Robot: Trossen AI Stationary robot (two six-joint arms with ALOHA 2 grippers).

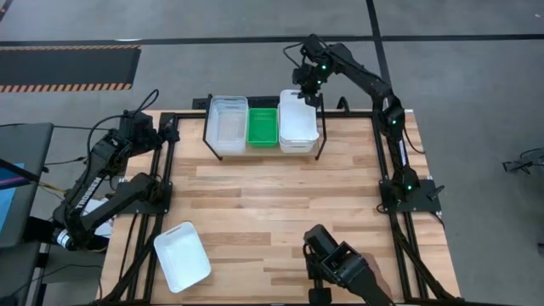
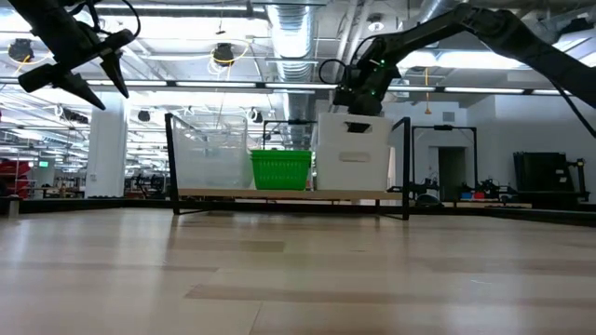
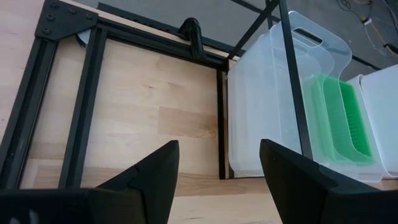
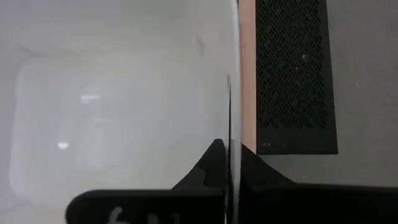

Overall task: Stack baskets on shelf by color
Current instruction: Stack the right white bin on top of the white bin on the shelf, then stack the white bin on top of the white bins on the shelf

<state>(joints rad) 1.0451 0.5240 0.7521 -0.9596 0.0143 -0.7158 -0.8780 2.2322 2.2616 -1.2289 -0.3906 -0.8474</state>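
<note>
On the black wire shelf (image 1: 320, 146) at the table's far edge stand a clear basket stack (image 1: 228, 126) on the left, the green baskets (image 1: 263, 127) in the middle and a white basket stack (image 1: 297, 123) on the right. My right gripper (image 4: 229, 163) is over the white stack's far end, shut on the top basket's wall. Another white basket (image 1: 181, 255) rests on its base near the table's near left corner. My left gripper (image 3: 217, 168) hangs open in the air off the table's far left corner, facing the clear stack (image 3: 273, 106). My right gripper comes from above, pointing down, and pinches the far end wall (image 4: 234, 118) of the top white basket, one finger inside the basket and one outside. The basket sits level on the white stack (image 2: 352, 154) on the shelf.
The black frame (image 1: 167, 161) runs along the table's left and right edges. A dark camera mount (image 1: 338, 262) stands at the near edge. Bare wooden table lies between the shelf and the lone white basket.
</note>
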